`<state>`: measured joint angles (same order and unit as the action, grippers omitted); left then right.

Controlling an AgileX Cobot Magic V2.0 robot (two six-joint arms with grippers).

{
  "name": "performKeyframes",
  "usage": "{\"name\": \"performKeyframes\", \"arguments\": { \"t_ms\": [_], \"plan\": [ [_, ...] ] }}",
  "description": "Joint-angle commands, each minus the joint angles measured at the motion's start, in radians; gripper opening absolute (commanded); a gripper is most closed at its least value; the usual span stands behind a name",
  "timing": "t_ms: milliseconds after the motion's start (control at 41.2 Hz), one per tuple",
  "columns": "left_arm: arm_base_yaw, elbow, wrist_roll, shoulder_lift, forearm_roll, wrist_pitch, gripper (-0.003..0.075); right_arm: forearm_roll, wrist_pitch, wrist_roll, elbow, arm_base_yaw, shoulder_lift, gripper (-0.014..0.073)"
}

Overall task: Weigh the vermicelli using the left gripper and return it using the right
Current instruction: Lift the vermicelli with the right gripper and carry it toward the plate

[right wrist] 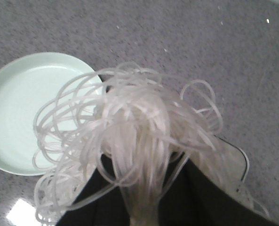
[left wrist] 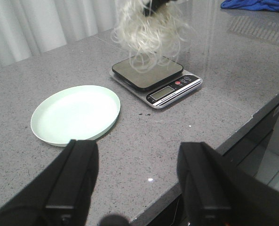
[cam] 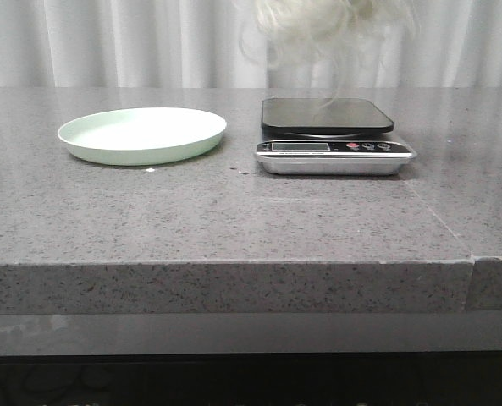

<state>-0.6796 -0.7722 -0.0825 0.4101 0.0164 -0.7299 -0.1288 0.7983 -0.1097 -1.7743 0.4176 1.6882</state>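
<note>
The vermicelli (cam: 314,25), a fluffy ball of off-white strands, hangs in the air above the kitchen scale (cam: 331,135). My right gripper (right wrist: 141,209) is shut on the vermicelli (right wrist: 130,136) and holds it up; its fingers are out of the front view. In the left wrist view the vermicelli (left wrist: 148,33) hangs over the scale (left wrist: 153,77). The pale green plate (cam: 142,134) stands empty left of the scale. My left gripper (left wrist: 137,181) is open and empty, above the table's near edge, nearer than the plate (left wrist: 75,113).
The grey stone table (cam: 234,211) has a front edge and a seam at the right. A blue cloth (left wrist: 254,4) lies far off on the table. A white curtain (cam: 107,42) hangs behind.
</note>
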Motion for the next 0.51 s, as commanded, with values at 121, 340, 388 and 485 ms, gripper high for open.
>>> {"name": "performKeyframes", "arguments": {
  "t_ms": [121,340,388,485],
  "plan": [
    [-0.006,-0.023,0.011,0.006,-0.008,0.077,0.044,-0.004,-0.085,-0.005,-0.178,0.111,0.008,0.0183],
    [-0.006,-0.023,0.011,0.006,-0.008,0.077,0.044,-0.004,-0.175,-0.006,-0.282,0.197,0.13,0.0183],
    [-0.006,-0.023,0.011,0.006,-0.008,0.077,0.044,-0.004,-0.197,-0.007,-0.299,0.211,0.159,0.0183],
    [-0.006,-0.023,0.011,0.006,-0.008,0.077,0.044,-0.003,-0.223,-0.007,-0.33,0.227,0.213,0.0183]
  ]
}}
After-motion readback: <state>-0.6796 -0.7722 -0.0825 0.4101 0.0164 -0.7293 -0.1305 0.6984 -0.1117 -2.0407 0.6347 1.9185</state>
